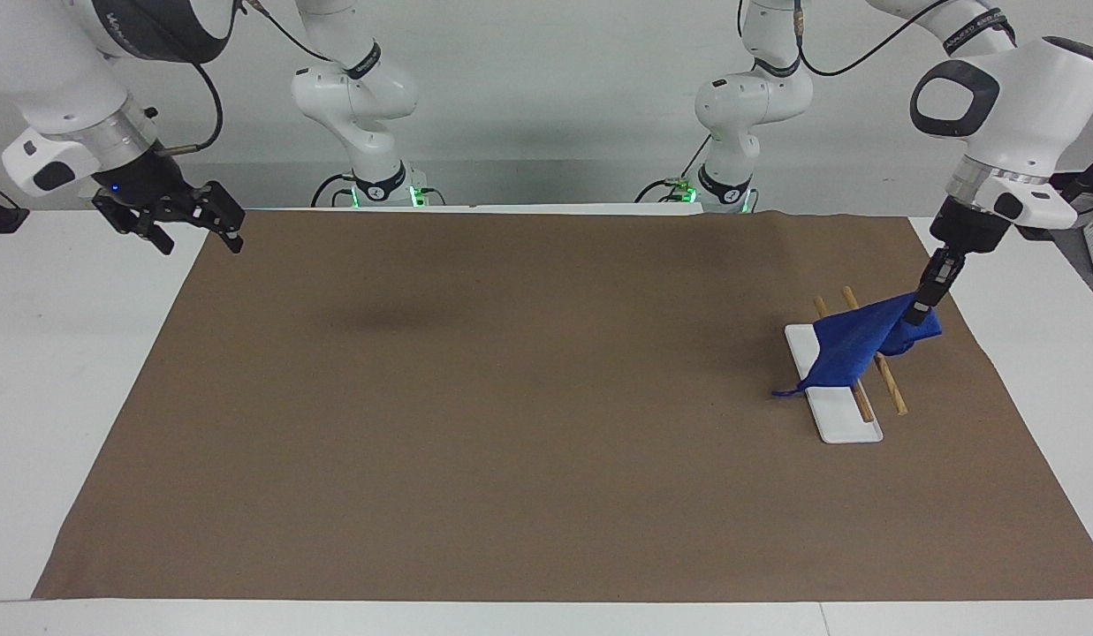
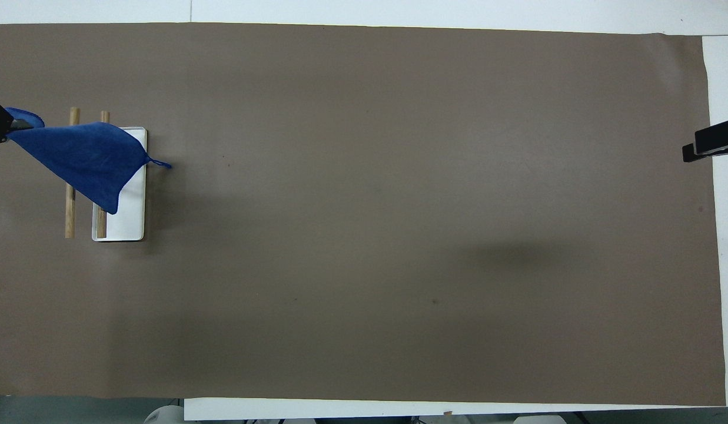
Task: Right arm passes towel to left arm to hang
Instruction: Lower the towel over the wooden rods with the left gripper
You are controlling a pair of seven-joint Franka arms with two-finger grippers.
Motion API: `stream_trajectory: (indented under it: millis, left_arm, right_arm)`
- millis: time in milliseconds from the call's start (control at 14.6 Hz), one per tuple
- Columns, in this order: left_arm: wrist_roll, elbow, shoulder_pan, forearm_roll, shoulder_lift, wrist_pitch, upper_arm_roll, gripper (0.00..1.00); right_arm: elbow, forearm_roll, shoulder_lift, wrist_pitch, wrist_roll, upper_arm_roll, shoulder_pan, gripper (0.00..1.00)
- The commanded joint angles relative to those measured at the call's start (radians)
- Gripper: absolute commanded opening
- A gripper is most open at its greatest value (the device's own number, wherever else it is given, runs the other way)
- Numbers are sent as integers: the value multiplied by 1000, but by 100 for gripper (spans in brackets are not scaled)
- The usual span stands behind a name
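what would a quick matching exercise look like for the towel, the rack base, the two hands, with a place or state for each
Things:
1. towel
2. rack's white base
3. left hand
4. right hand

States:
A. flat on the brown mat
B. holds nothing, up over the mat's edge at the right arm's end
C. draped over the wooden rails
D. shut on a corner of the blue cloth

Pairs: 1-C, 2-A, 3-D, 4-B

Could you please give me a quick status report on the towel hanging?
Left gripper shut on towel, draping it over the rack rails. Right gripper open, waiting over the mat's edge. Nothing in the way.
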Motion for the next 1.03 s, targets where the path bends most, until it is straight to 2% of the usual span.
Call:
stream_trajectory:
  millis: [0, 412, 961]
  left_arm:
    - [21, 27, 39, 17, 20, 14, -1, 0]
    - [59, 20, 93, 18, 41, 55, -1, 0]
    - [94, -57, 93, 38, 40, 53, 0, 1]
  right_arm:
    - [-45, -14, -39, 25, 18, 3, 2, 100]
    - [-44, -14, -56, 22, 18, 5, 5, 100]
    - [-44, -14, -58, 23, 17, 8, 6, 100]
